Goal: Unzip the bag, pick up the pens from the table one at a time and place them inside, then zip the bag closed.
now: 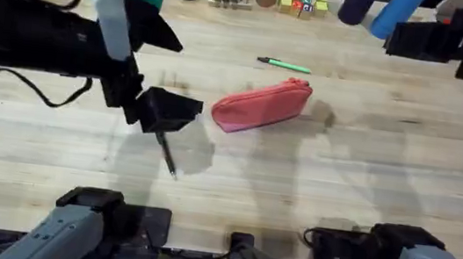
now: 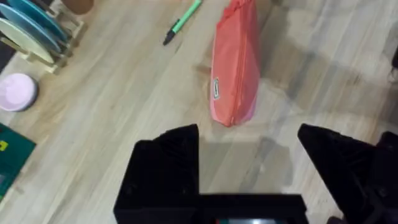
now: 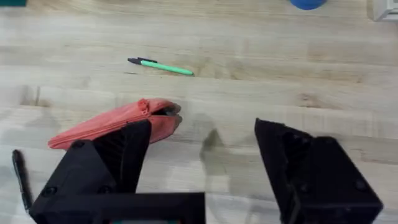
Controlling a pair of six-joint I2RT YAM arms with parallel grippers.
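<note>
bag (image 1: 261,106) lies mid-counter (image 1: 340,178), at 3 o'clock from the left gripper (image 1: 182,116), whose jaws stand apart, holding nothing. small tag on the bag, unreadable. long axis runs 8 to 2 o'clock. green pen (image 1: 285,64) at 12; black pen (image 1: 166,153) just under the left gripper. right gripper (image 3: 202,158) spread wide.

Bag (image 1: 261,107) between two pens (image 1: 284,64)

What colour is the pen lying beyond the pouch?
Light green with a black tip; the pen shows best in the right wrist view.
</note>
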